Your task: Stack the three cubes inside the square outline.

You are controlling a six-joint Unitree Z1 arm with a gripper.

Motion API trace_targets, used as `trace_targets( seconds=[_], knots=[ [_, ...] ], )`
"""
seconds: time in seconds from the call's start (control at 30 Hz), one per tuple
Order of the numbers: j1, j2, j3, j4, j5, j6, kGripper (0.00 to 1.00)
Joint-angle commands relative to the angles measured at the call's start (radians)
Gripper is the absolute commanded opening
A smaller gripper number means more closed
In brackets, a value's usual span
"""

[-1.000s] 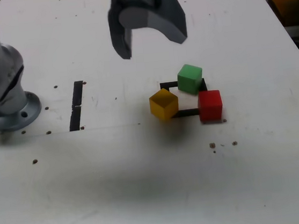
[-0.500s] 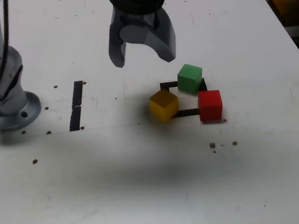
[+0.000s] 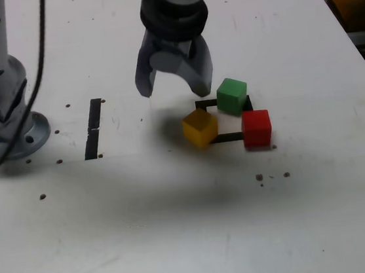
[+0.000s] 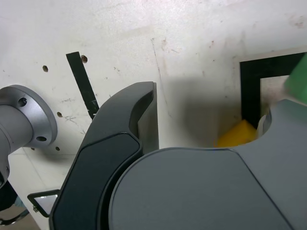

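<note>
Three cubes sit around the square outline on the white table. The yellow cube rests on the outline's left corner in the exterior view. On its far corner is the green cube, and on its near right corner the red cube. None is stacked. My gripper hangs open just behind and above the yellow cube, with nothing between its fingers. In the wrist view the yellow cube peeks out beside the outline. An edge of the green cube shows there, and the red cube is hidden.
A straight black tape strip lies on the exterior view's left, near the arm's grey base. Small holes and specks dot the table. The table's right edge runs past the cubes.
The gripper has come down from high above the table to just behind the yellow cube, and its jaws have narrowed somewhat. The cubes have not moved.
</note>
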Motion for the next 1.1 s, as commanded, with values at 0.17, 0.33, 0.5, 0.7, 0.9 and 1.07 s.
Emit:
trace_targets(
  seconds=[0.17, 0.33, 0.5, 0.7, 0.9, 1.07],
  knots=[
    [0.003, 0.031, 0.008, -0.032, -0.005, 0.004, 0.82],
    [0.004, 0.059, 0.003, -0.045, -0.004, 0.004, 0.82],
    [0.008, 0.075, 0.000, -0.049, -0.005, 0.004, 0.82],
    [0.016, 0.091, 0.003, -0.053, -0.008, 0.006, 0.82],
    [0.017, 0.092, 0.021, -0.053, -0.018, 0.007, 0.82],
    [0.015, 0.077, 0.054, -0.055, -0.038, 0.012, 0.82]
  ],
)
